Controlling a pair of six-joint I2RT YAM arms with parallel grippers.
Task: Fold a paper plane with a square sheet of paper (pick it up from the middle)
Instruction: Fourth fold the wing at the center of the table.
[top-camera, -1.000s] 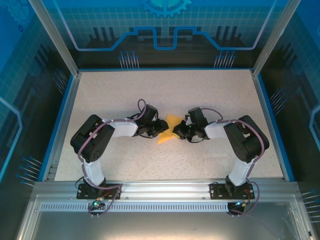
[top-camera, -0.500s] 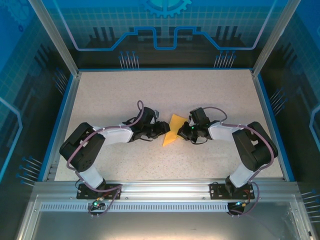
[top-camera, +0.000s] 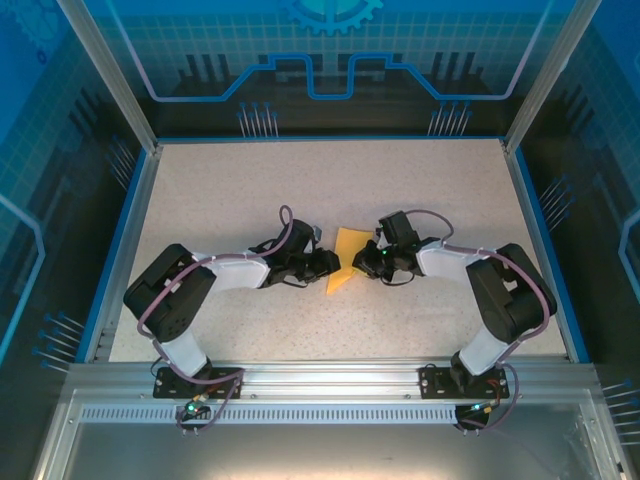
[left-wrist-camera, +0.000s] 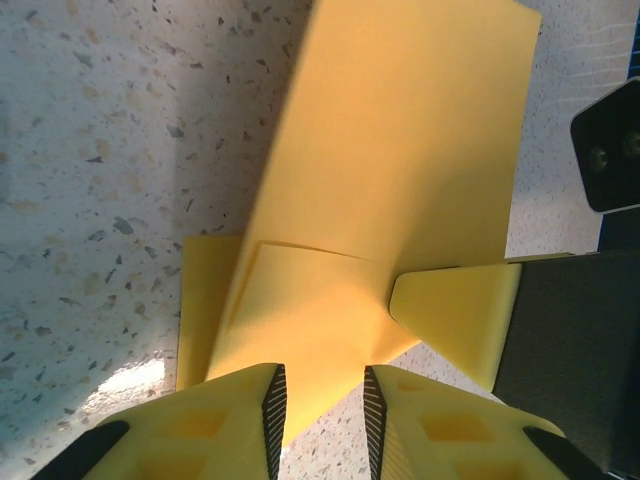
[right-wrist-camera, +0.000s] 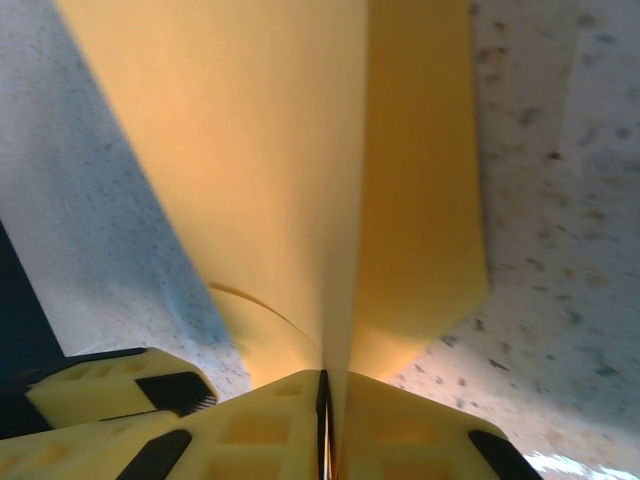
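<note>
The orange-yellow sheet of paper (top-camera: 347, 250) lies folded and creased at the middle of the table, tapering toward its near end. My right gripper (top-camera: 370, 262) is shut on it from the right. In the right wrist view the gripper (right-wrist-camera: 325, 385) pinches a raised fold of the paper (right-wrist-camera: 270, 180) between closed jaws. My left gripper (top-camera: 328, 266) sits at the paper's left near corner. In the left wrist view it (left-wrist-camera: 320, 400) stands open, and the pointed lower corner of the paper (left-wrist-camera: 400, 180) reaches into the gap without being pinched. A right finger (left-wrist-camera: 455, 310) shows there, on the paper's edge.
The speckled table (top-camera: 300, 190) has a blue raised rim (top-camera: 128, 240) on its left, right and far sides. An aluminium rail (top-camera: 320, 380) carrying both arm bases runs along the near edge. Both arms are stretched inward, and their grippers nearly meet at the paper.
The left arm has raised its gripper a little, still at the paper's corner, with the jaws narrowing. The paper has shifted slightly right and looks narrower. The right gripper keeps its pinch.
</note>
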